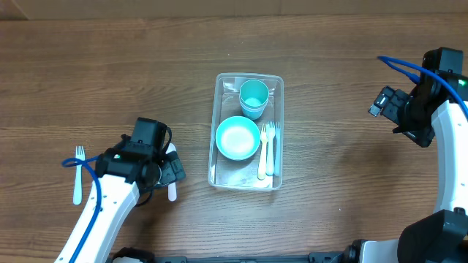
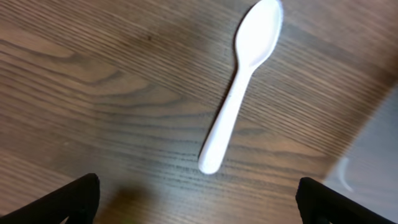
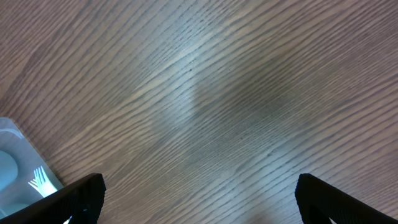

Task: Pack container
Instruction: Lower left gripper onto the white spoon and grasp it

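While the white plastic fork [image 1: 77, 175] lies alone near the left edge of the tabletop [image 1: 329, 190], I worry that my left arm, just beside it, could sweep it off. My left hand [image 1: 172, 172] hangs released, fingers spread wide, over the white plastic spoon [image 2: 239, 93]. That spoon lies flat on the wood and slanted across the gap, so I judge a closing pinch could spin it or scrape the tabletop rather than lift it.

At the middle of the tabletop stands the clear rectangular plastic container [image 1: 245, 175], rim up, its long axis running from the far edge toward the near edge. Inside, a teal plastic cup [image 1: 254, 97] fills the far end, a light-blue round bowl [image 1: 238, 137] takes the middle, and three pale plastic forks [image 1: 267, 150] lie along its right wall. Free room is scarce, and a dropped spoon may land on the bowl or the rim.

My right hand [image 1: 382, 102] hovers released over bare wood near the right edge.
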Tool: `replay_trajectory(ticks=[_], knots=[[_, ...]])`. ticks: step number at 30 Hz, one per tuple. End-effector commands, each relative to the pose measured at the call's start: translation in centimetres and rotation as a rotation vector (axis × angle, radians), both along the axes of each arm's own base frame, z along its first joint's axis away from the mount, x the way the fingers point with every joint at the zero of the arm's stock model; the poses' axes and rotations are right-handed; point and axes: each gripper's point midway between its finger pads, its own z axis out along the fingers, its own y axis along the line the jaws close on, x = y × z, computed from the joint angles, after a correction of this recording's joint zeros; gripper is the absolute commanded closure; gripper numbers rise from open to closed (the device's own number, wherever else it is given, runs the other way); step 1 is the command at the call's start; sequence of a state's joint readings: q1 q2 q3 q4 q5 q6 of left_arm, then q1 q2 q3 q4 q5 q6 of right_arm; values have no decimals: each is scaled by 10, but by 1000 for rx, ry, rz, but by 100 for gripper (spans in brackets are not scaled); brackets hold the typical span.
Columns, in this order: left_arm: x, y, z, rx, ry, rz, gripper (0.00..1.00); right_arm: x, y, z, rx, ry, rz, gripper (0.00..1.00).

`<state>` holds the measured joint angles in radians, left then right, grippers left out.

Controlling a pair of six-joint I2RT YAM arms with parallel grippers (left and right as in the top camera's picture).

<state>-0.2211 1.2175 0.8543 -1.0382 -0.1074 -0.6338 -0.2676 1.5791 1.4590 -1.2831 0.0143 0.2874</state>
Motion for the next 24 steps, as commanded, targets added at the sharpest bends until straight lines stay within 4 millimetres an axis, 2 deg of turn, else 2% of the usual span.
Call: replay_trajectory(ticks=[1, 5, 7, 10, 13, 21, 24], knots=[[12, -1, -17, -2, 13, 35, 4, 3, -1, 16, -14, -53, -1, 0], [24, -4, -45, 8, 70, 35, 11, 3, -1, 16, -14, -53, -1, 0], [30, -5, -60, 15, 92, 22, 17, 3, -1, 16, -14, -53, -1, 0], [34, -11, -79, 3, 132, -24, 31, 3, -1, 16, -14, -53, -1, 0], [37, -18, -91, -27, 149, -89, 37, 3, -1, 16, -14, -53, -1, 0], [43, -21, -96, -22, 143, -204, 51, 3, -1, 16, -14, -53, -1, 0], [42, -22, -96, -30, 147, -209, 61, 3, -1, 16, -14, -53, -1, 0]])
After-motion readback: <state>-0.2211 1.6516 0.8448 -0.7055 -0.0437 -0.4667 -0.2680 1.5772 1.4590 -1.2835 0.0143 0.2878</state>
